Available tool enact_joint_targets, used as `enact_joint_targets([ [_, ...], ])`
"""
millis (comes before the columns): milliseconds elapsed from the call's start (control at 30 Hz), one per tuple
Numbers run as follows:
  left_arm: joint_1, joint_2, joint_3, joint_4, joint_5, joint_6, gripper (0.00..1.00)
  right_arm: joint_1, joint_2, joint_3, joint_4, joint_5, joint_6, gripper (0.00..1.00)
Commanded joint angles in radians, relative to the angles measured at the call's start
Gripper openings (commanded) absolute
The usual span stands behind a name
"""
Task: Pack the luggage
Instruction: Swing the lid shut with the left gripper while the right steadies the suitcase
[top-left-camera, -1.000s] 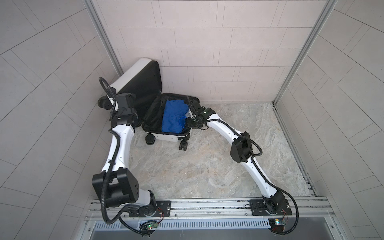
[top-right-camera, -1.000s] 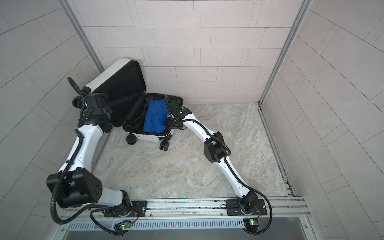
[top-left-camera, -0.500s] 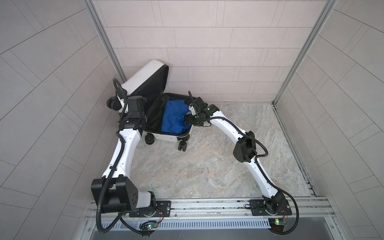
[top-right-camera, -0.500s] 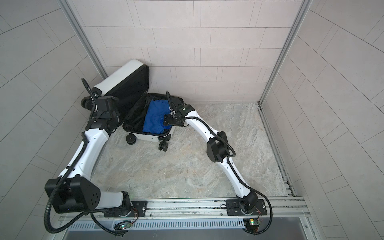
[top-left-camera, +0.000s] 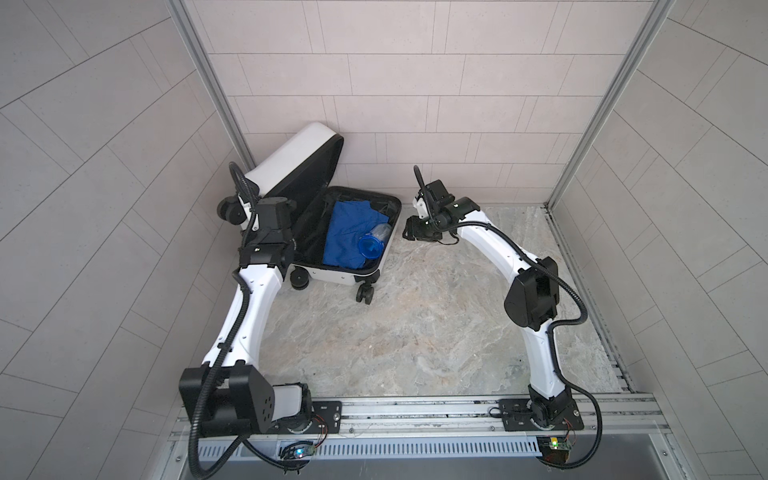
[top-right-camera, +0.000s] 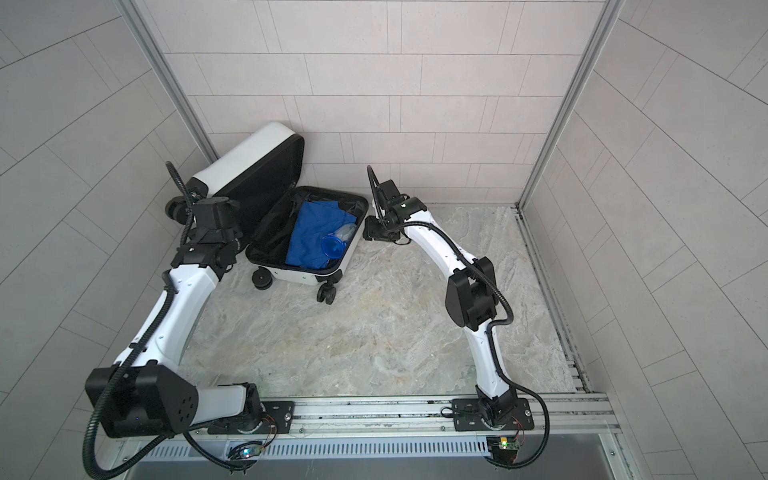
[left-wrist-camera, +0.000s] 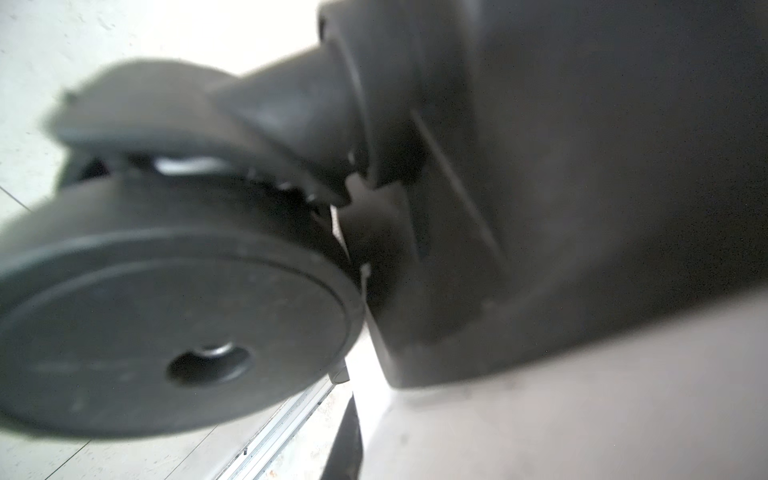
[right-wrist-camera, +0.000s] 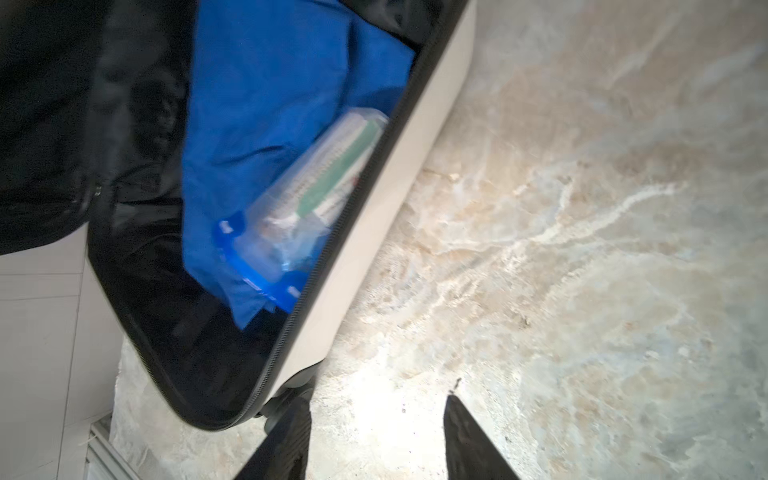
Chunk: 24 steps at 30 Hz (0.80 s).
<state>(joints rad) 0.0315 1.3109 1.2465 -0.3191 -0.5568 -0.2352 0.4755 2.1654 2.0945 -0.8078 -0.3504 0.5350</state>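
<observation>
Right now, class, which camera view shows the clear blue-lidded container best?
Right wrist view: the container is close, green contents visible. Both top views show it small, on blue cloth in the luggage. Left wrist view lacks it.

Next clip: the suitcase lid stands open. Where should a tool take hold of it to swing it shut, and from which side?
Grip the lid at its raised long rim, opposite the hinge, with the jaws astride the thin shell wall. Come from above, on its white outer side. It leans open with the lining facing the base, so that rim is free and probably gives the most leverage.
</observation>
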Motion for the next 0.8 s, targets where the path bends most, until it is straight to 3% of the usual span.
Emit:
enact_joint_targets([
  [0, -0.055, -0.053, -0.001, 0.013, 0.097, 0.005, 0.00, 0.001, 0.007, -0.062, 0.060, 0.001, 0.024, 0.47],
  [400, -0.114, -0.095, -0.047, 0.006, 0.069, -0.059, 0.00, 0.035, 0.179, 0.002, 0.163, -0.102, 0.156, 0.41],
  [767, -0.157, -0.218, -0.174, -0.004, 0.054, -0.149, 0.00, 0.048, 0.223, 0.015, 0.254, -0.131, 0.262, 0.41],
])
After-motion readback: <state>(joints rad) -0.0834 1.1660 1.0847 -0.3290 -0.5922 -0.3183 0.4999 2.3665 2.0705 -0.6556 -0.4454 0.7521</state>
